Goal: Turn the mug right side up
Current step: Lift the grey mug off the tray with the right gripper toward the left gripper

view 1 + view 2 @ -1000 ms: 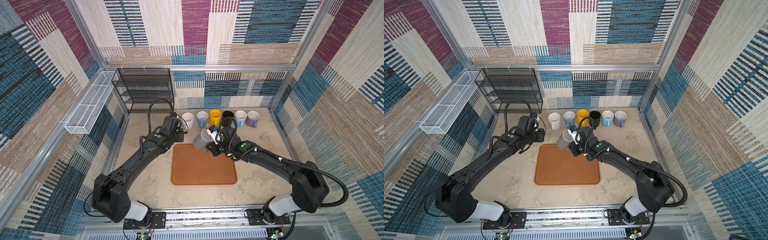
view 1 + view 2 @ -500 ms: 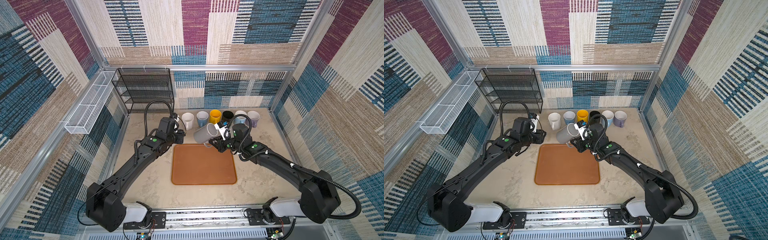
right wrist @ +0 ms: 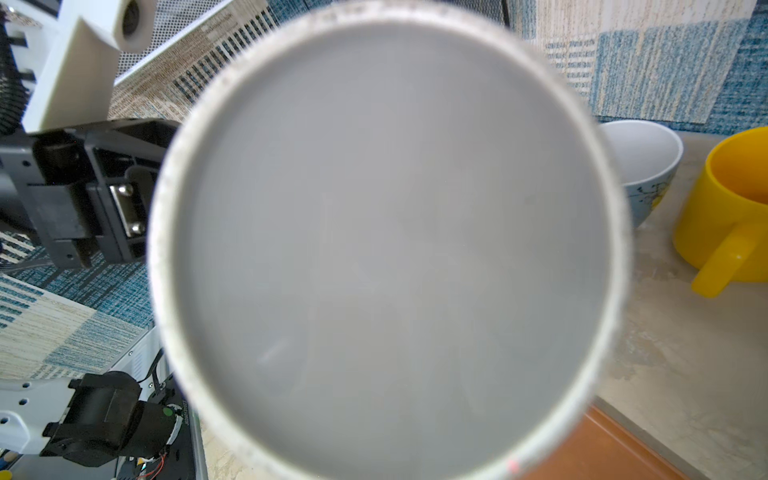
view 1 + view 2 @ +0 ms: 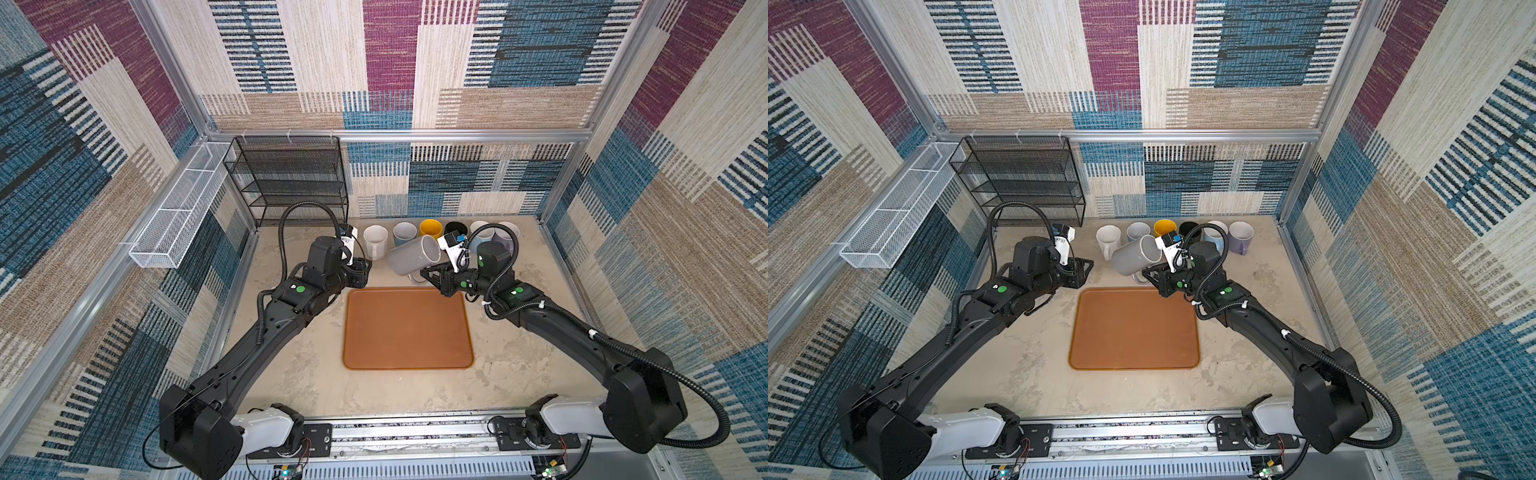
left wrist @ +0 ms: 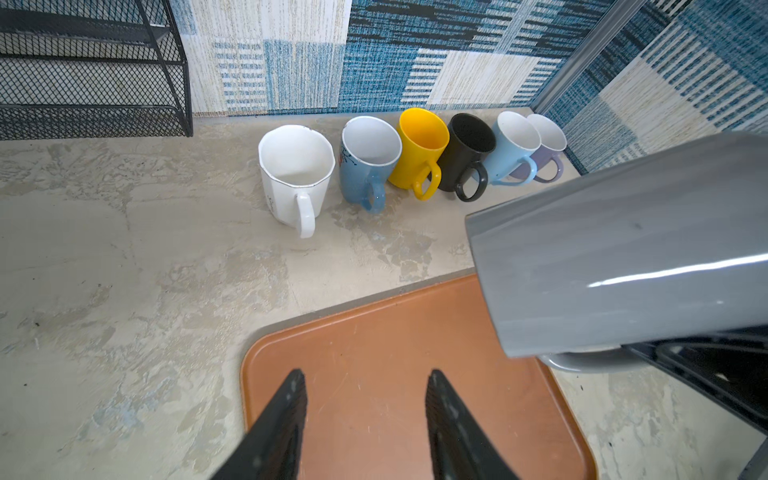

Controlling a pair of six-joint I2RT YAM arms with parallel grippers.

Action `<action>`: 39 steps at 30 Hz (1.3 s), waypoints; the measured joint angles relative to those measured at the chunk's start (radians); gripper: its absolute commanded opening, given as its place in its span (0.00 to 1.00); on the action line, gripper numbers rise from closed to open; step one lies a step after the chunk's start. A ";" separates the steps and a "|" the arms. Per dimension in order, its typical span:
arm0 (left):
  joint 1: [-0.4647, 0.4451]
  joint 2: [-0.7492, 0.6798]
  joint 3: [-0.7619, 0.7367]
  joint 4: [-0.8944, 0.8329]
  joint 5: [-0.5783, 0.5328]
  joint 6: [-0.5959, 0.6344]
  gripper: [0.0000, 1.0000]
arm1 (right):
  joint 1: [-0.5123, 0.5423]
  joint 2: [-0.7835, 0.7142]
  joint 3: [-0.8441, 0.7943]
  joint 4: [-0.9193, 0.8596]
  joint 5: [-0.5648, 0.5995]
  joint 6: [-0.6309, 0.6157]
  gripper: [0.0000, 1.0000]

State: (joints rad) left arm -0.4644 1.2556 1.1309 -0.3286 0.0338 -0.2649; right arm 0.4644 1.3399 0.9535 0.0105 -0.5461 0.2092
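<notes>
The grey mug (image 4: 411, 259) hangs on its side in the air, over the far edge of the orange tray (image 4: 407, 332). The right gripper (image 4: 428, 275) is clamped tight on its handle, underneath. The left gripper (image 5: 361, 382) hovers at the tray's far left corner, fingers (image 5: 286, 399) parted with nothing between them, just beside the mug but clear of it. Close behind, against the back wall, stands a row of upright mugs: white mug (image 5: 295, 166), blue mug (image 5: 365, 162), yellow mug (image 5: 419, 149), black mug (image 5: 465, 149), light blue mug (image 5: 513, 145) and lilac mug (image 5: 548, 145). A black wire rack (image 4: 291, 178) fills the far left corner.
</notes>
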 measured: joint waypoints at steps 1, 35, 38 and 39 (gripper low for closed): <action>0.000 -0.003 -0.002 0.002 0.003 0.002 0.48 | -0.002 0.002 0.002 0.008 -0.005 0.007 0.00; 0.062 -0.118 -0.131 0.206 0.258 -0.034 0.47 | -0.060 0.031 0.117 0.173 -0.160 0.077 0.00; 0.085 -0.119 -0.162 0.269 0.319 -0.058 0.46 | -0.063 0.031 0.119 0.193 -0.179 0.089 0.00; 0.090 -0.119 -0.171 0.283 0.338 -0.067 0.45 | -0.063 0.031 0.119 0.198 -0.184 0.094 0.00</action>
State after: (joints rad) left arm -0.3744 1.1362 0.9600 -0.0456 0.3721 -0.3321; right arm 0.4015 1.3712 1.0725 0.2089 -0.7303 0.3035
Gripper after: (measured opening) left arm 0.465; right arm 0.177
